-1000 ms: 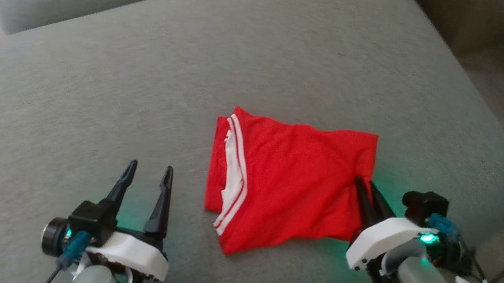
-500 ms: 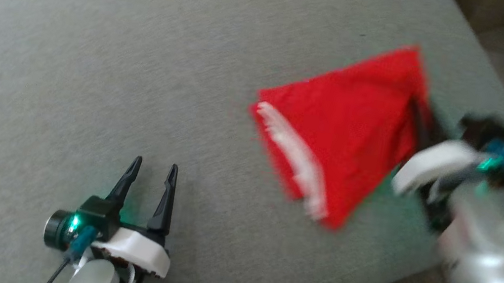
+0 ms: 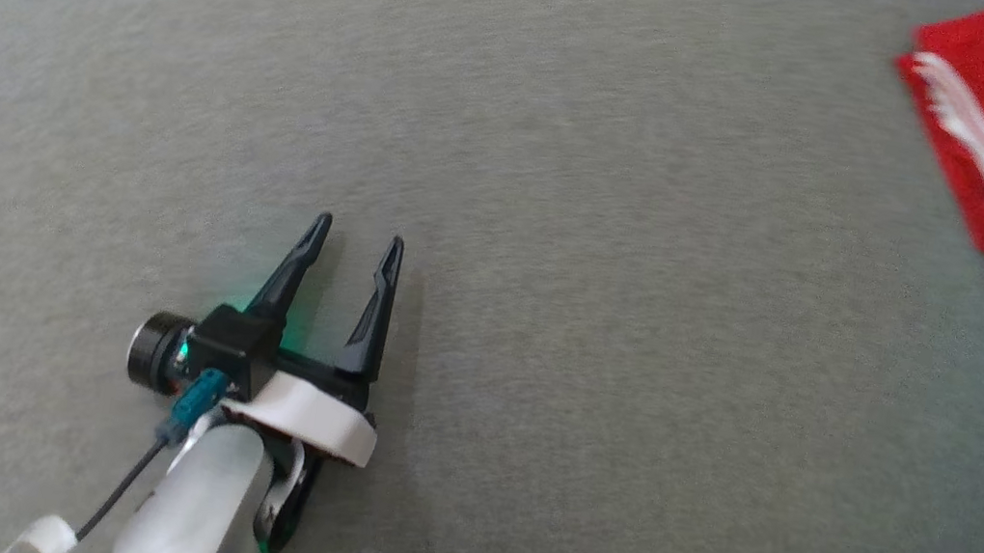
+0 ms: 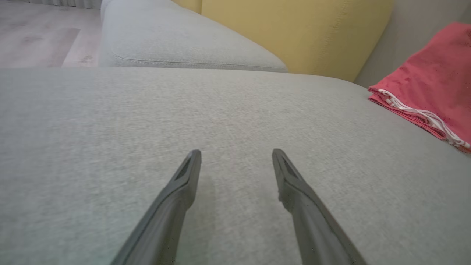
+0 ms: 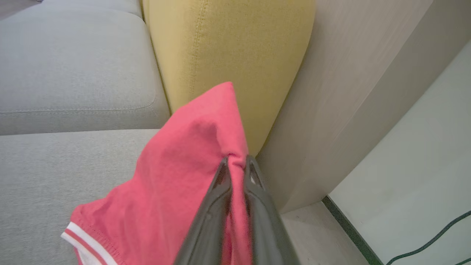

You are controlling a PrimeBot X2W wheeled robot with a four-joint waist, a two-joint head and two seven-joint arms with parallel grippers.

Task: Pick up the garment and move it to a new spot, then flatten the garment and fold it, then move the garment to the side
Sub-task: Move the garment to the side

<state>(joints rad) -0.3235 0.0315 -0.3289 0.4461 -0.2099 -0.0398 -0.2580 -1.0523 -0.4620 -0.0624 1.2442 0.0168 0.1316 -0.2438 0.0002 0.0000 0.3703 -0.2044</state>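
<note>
Lifted toward the yellow cushion point(image 5: 228, 44), red garment point(image 5: 176, 176) hangs clamped in right pincer point(image 5: 237, 163); left pincer point(image 3: 360, 230) gapes empty.

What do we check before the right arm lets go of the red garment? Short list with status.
1. Right gripper grip on the red garment: ok, fingers shut on a bunched edge.
2. Left gripper out of the way: ok, open, empty, apart from the cloth.
3. Garment fully down on the grey cushion: not ok, the striped hem rests on it but the held corner is raised.
4. Fold intact: cannot tell, much of the garment is cut off at the picture edges.
5. Clearance to the yellow cushion behind the garment: cannot tell.
</note>
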